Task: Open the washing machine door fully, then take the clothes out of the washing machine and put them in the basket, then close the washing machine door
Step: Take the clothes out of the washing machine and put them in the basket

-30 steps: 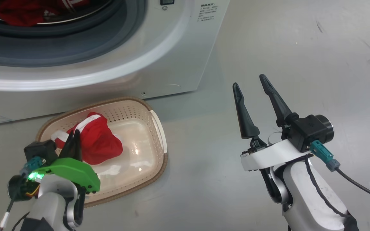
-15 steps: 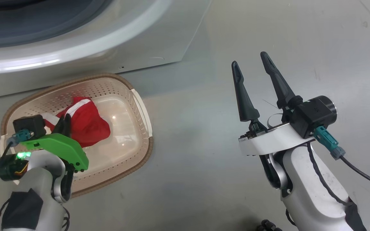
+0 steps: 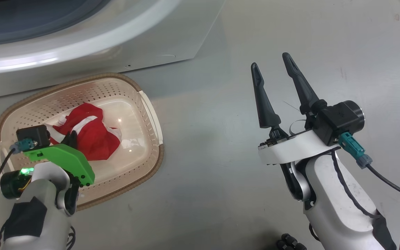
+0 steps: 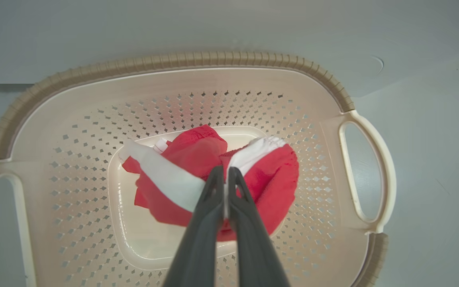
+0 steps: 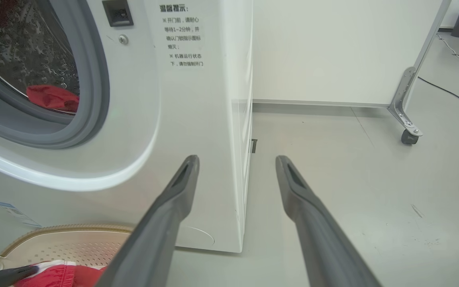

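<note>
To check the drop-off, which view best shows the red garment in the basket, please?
The left wrist view: the garment sits central in the basket, pinched in the left gripper. The head view hides part behind the arm; the right wrist view catches an edge.

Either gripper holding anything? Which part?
Left gripper has its jaws shut on the clothes, pinching a white-trimmed fold at the middle of the red bundle, which lies in the basket. Right gripper is open, holding nothing.

In the basket (image 4: 181, 59), on the floor (image 3: 221, 173) just before the washing machine (image 5: 197, 119): clothes (image 4: 269, 179). Behind, inside the drum (image 5: 22, 52), another garment (image 5: 52, 97). Above the basket, tips at the clothes, left end effector (image 4: 224, 172); well right, right end effector (image 3: 269, 60).
</note>
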Tool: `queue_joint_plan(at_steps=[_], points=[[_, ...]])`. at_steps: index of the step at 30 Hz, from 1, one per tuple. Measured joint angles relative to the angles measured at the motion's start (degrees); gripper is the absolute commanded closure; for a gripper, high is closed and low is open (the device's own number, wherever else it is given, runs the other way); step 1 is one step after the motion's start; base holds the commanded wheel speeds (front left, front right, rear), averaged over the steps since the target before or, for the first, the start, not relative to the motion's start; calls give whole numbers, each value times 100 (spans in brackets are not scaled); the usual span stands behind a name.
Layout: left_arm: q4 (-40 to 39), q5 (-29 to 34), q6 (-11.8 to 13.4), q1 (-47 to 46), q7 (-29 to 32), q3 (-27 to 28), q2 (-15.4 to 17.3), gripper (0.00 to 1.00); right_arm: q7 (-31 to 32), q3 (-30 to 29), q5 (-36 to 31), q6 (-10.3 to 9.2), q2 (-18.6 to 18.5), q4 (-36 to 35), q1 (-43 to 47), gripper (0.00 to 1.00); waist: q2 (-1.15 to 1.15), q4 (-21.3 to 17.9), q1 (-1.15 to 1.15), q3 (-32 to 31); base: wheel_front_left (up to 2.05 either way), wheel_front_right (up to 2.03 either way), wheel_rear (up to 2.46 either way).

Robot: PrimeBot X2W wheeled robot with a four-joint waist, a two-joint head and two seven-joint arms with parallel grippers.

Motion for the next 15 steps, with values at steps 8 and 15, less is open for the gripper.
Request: queue_joint_plan(at_steps=[8, 15], points=[[409, 1, -103, -79, -242, -20, -41, 0, 0, 3, 2, -36, 0, 126, -15, 0, 0, 48, 0, -155, 0, 0, 0], [552, 122, -320, -101, -648, -198, -64, 0, 0, -56, -1, -40, -1, 256, -8, 0, 0, 130, 0, -384, 0, 0, 0]])
